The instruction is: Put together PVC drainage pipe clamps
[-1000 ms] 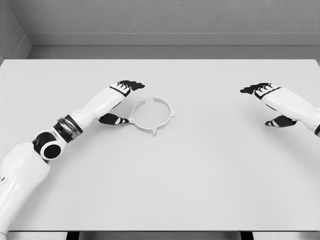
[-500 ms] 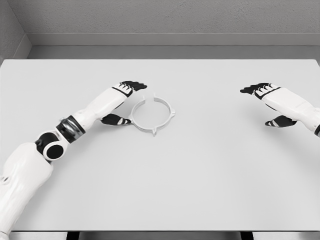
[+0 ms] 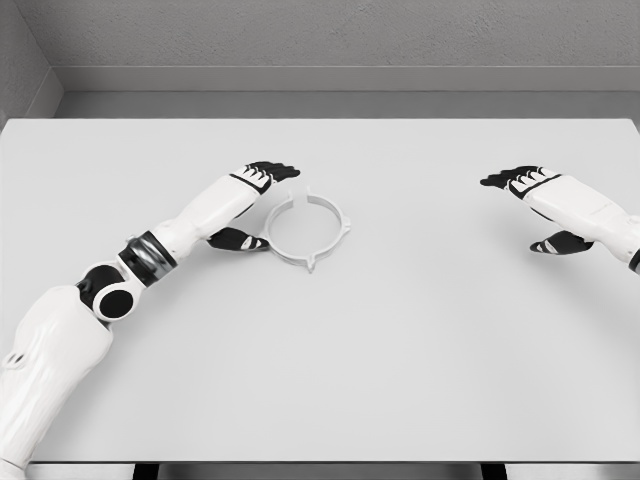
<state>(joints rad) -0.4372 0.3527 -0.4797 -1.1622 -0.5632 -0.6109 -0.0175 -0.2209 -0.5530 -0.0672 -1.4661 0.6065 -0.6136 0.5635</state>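
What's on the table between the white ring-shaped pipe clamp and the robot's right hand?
Nothing: the head view shows only bare white table between the white ring-shaped pipe clamp and the right hand.

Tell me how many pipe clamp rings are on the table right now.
1. A single white clamp ring lies flat on the table, left of centre, just beside the left robot hand. The right robot hand has none near it. No other ring is visible.
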